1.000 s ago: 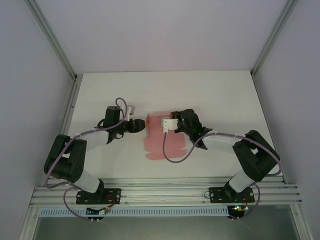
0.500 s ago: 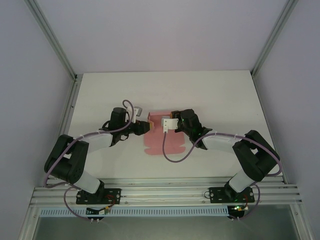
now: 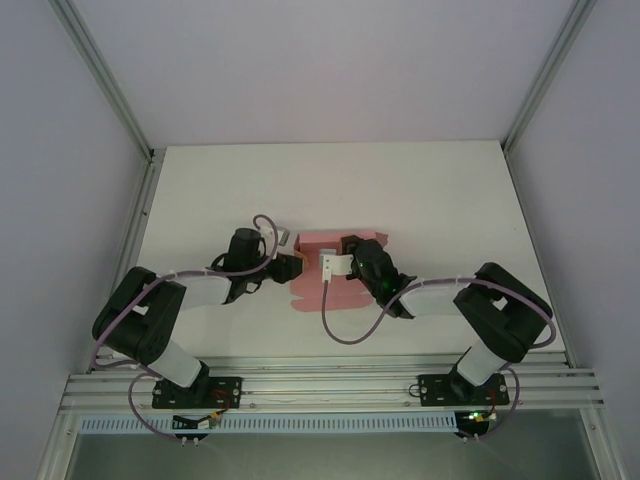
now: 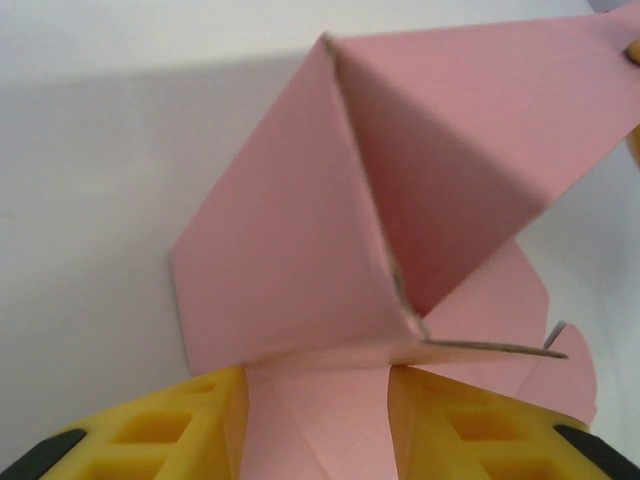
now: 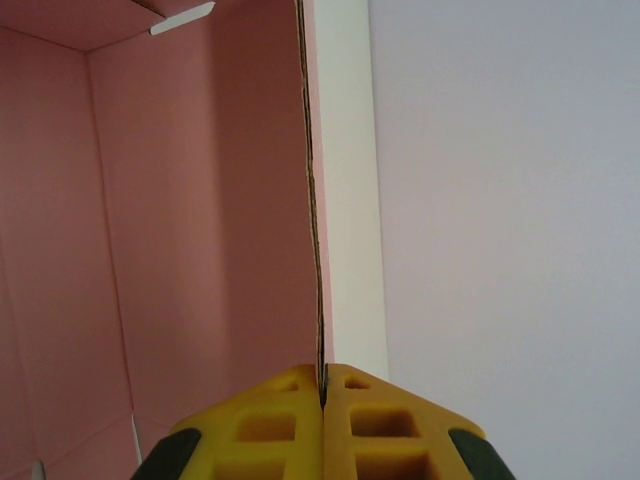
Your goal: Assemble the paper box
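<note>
The paper box (image 3: 312, 293) is pink card, partly folded up, lying mid-table between the two arms. My left gripper (image 3: 293, 267) is at its left side. In the left wrist view a pink flap fills the gap between the yellow fingers (image 4: 150, 430), which are part open, so the left gripper (image 4: 317, 375) is not shut on it. Above them the paper box (image 4: 290, 250) rises as folded panels meeting at a corner. My right gripper (image 3: 333, 264) is over the box's middle. In the right wrist view the right gripper (image 5: 323, 372) is shut on the thin edge of an upright wall of the paper box (image 5: 200, 200).
The white table (image 3: 450, 190) stretches behind and to both sides of the box. Grey walls and metal posts (image 3: 105, 80) enclose it. A slotted aluminium rail (image 3: 330, 390) carries both arm bases at the near edge. Purple cables loop beside each arm.
My left gripper has moved right onto the box's left flap and its jaws have narrowed. The right gripper has shifted slightly nearer. The box has been folded up into a smaller outline.
</note>
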